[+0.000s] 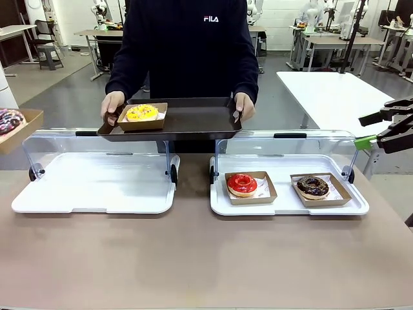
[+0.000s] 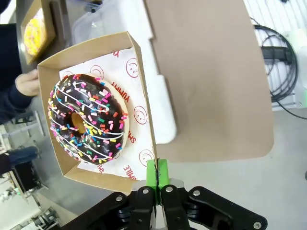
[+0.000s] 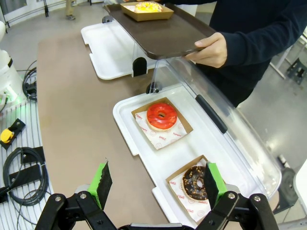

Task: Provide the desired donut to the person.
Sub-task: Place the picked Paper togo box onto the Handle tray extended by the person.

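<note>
Robotics lab, open hall: grey floor [image 1: 64,97], rows of white tables [image 1: 335,90] behind person [image 1: 187,45], cables [image 3: 24,163] beside brown table [image 1: 193,258]; mock bakery counter staged on it, clear-lidded white display trays [image 1: 97,187] with boxed donuts [image 1: 242,184]

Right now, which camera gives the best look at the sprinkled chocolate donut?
The left wrist view: the sprinkled donut lies close up in its cardboard tray, which the left gripper pinches by the wall. The front view catches just a slice of it at the left edge.
</note>
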`<state>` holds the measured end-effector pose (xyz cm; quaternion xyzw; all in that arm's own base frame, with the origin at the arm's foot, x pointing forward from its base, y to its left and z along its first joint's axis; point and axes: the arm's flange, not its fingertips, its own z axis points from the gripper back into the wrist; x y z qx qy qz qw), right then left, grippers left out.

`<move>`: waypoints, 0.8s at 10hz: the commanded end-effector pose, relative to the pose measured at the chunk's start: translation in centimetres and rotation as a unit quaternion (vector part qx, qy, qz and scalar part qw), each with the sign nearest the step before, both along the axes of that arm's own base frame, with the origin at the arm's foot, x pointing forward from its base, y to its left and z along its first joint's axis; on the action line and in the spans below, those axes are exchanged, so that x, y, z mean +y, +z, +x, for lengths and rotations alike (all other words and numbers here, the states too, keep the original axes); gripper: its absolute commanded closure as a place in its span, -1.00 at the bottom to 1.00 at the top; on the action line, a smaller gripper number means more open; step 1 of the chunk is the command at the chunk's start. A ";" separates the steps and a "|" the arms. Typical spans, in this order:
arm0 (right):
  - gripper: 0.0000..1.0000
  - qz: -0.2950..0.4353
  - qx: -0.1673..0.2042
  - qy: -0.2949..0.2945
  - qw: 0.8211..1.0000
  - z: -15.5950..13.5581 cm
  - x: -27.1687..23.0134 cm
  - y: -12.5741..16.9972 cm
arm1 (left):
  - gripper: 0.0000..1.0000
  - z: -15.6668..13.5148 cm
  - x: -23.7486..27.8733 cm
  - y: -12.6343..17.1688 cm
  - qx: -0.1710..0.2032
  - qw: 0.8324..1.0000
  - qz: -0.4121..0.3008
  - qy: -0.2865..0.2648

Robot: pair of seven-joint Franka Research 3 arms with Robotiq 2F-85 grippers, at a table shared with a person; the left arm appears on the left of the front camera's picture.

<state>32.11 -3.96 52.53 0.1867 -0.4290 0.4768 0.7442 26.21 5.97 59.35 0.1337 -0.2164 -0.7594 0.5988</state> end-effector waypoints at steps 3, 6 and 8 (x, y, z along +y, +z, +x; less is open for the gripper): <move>-1.00 0.012 -0.003 0.006 1.000 0.2 0.2 0.0 | 0.97 7.9 -13.8 8.1 0.013 0.999 0.015 -0.049; -1.00 0.012 -0.003 0.006 1.000 0.2 0.2 0.0 | 0.97 15.0 -26.2 8.9 0.068 0.997 0.026 -0.009; -1.00 0.012 -0.003 0.006 1.000 0.2 0.2 0.0 | 0.97 19.4 -31.1 7.5 0.072 0.997 0.017 0.022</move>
